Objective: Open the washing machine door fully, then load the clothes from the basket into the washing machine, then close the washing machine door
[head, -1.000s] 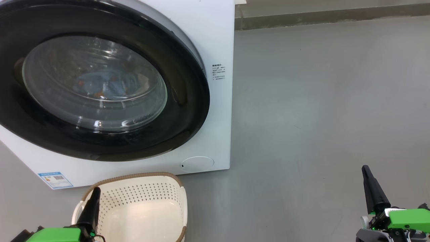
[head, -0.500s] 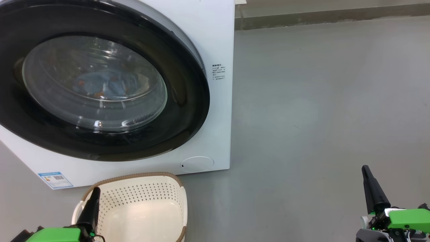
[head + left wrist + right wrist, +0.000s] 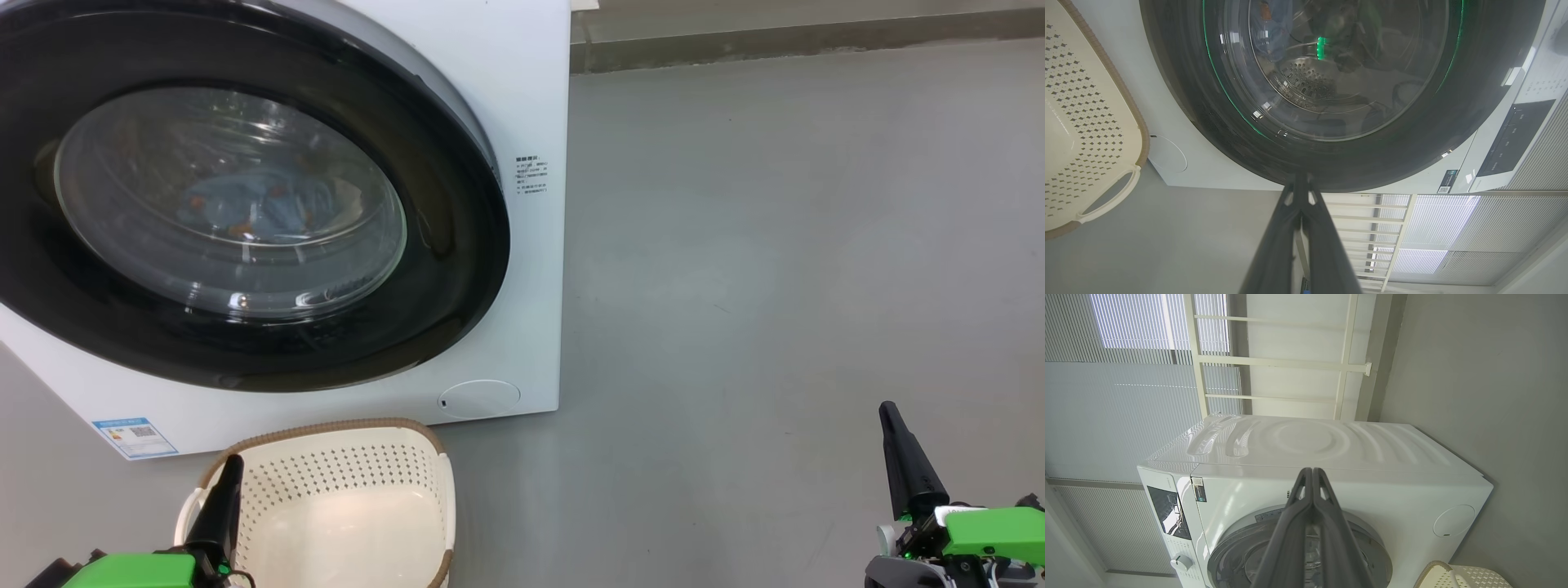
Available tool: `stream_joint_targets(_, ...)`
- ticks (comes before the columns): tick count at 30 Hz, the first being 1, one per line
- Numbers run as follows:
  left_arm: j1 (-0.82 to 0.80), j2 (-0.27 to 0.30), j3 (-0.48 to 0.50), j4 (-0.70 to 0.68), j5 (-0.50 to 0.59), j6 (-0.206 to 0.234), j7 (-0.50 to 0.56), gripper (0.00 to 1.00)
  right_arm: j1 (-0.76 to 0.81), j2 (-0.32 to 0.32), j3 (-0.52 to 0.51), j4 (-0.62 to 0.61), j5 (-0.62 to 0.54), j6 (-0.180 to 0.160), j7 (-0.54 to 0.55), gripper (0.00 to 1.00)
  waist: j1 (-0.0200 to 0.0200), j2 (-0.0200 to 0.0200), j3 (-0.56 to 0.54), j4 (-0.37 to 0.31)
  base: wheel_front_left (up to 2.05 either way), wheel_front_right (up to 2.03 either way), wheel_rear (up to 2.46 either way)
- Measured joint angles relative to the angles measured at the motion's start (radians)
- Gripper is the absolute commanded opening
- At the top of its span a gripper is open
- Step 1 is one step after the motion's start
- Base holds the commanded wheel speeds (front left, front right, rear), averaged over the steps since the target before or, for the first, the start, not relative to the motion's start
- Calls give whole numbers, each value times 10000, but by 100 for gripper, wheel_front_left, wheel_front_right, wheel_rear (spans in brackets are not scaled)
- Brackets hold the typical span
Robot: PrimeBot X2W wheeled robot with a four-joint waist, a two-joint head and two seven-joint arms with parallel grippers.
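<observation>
Clothes [image 3: 253, 208] inside the washing machine [image 3: 522, 82]

The floor [image 3: 775, 245] in front of me is smooth grey with a dull sheen, and it runs away to a darker skirting strip [image 3: 816, 37] along its far edge. Two things stand on it, both to my left. The washing machine [image 3: 531, 98], a big white box, sits farther off, its right front corner meeting the floor about midway across my head view. The basket [image 3: 343, 478], cream with a brown rim, stands upright nearer to me, just before the machine's foot; whether the two touch I cannot tell.
</observation>
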Motion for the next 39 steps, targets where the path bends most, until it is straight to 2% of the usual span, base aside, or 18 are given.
stream_joint_targets(39,0,-10,35,0,0,0,31,0,0,2,-6,0,0,0,2,0,0,0,0,0,0,0,0)
